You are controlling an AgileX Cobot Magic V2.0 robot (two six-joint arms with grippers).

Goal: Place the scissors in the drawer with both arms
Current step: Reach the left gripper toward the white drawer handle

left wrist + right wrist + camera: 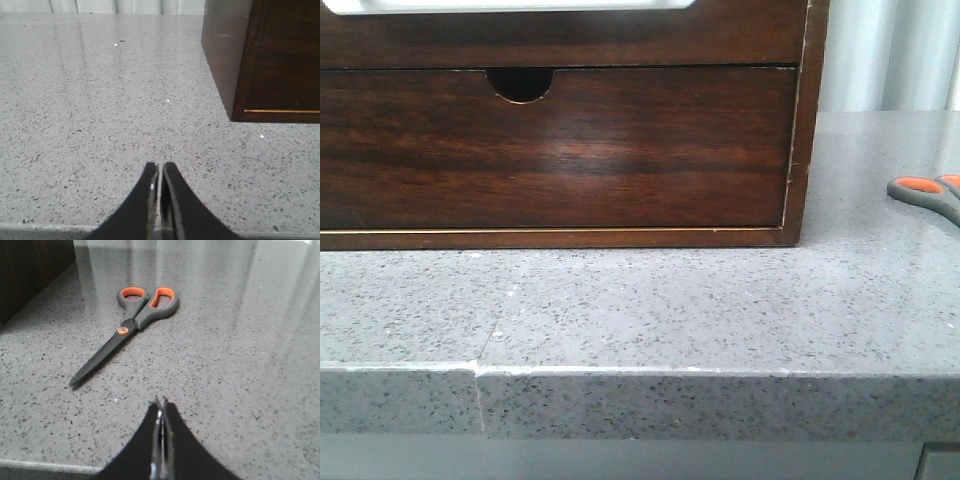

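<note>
The scissors [130, 327], with grey handles and orange-lined loops, lie flat on the speckled grey counter, blades closed. In the front view only their handles [930, 195] show, at the right edge, to the right of the wooden cabinet. The drawer [560, 38] is the cabinet's large dark wood front, closed, with a thin pale strip [510, 5] along its bottom. My right gripper [161, 402] is shut and empty, low over the counter a short way from the blade tip. My left gripper [160, 167] is shut and empty over bare counter left of the cabinet. Neither gripper shows in the front view.
The drawer front [550, 150] has a semicircular finger notch [520, 85]. The cabinet's left side and corner [240, 65] stand ahead of the left gripper. The counter's front edge [620, 372] runs across the front view. A pale curtain [890, 50] hangs behind.
</note>
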